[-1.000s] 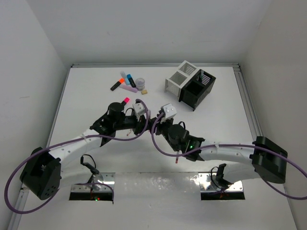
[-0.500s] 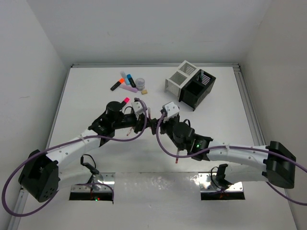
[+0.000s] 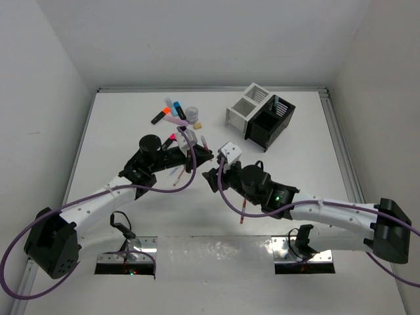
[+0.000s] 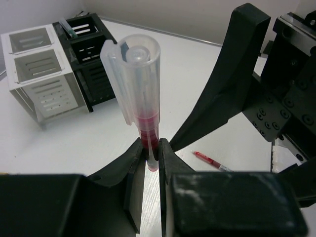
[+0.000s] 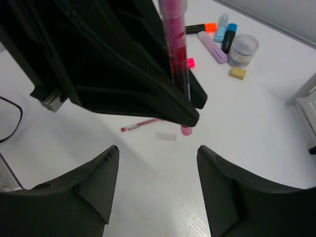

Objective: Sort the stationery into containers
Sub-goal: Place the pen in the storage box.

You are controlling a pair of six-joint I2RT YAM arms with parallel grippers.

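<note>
red pen upright, pinched at base between left fingers; right fingers spread apart.

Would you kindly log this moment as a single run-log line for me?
left gripper: shut on clear-capped red pen, cap end free | right gripper: open, empty, close by | white box, black box: pen in black only

Two desk boxes, one white and one a black box. Five highlighters. Three red pens (one gripped, two loose), one more pen boxed. One clear round tub, one eraser, one small clear piece.
</note>
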